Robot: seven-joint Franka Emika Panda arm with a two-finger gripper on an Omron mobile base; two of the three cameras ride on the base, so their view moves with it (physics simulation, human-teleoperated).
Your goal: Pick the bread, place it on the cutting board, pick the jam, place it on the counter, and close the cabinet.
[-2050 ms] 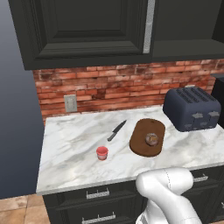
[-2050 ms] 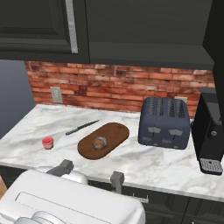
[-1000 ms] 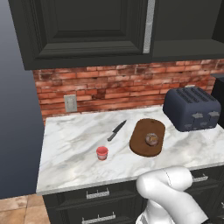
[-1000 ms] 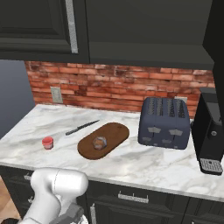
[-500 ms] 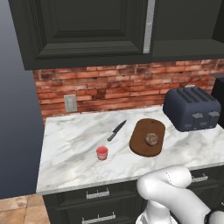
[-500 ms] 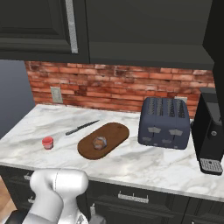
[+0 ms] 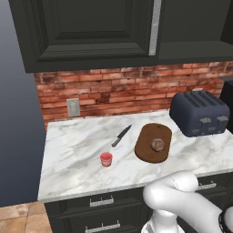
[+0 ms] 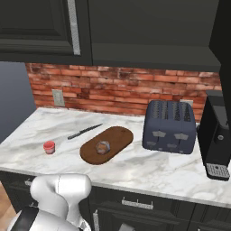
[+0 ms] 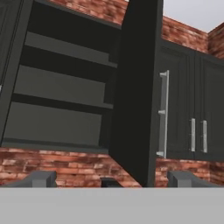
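White arm (image 7: pixel 182 200) folded low, fingers (image 9: pixel 41 178) spread apart (nothing between).

**Your arm's look: glossy white shells, dark joints**

You are looking at a smooth, glossy white arm (image 7: pixel 182 200) with rounded, bulbous casings, something like a bent tube ending in a domed cap. In the left base view a dark ring (black, with a thin pale line along it) sits at the lower right edge where one white segment meets the next. The right base view shows you the same white shell, with a broad dark band crossing the lowest casing at the bottom left corner. You will find no cables, screws or lettering on these surfaces. In the hand view, the two fingertips (image 9: pixel 37 179) are small blocky grey pieces with flat tops.
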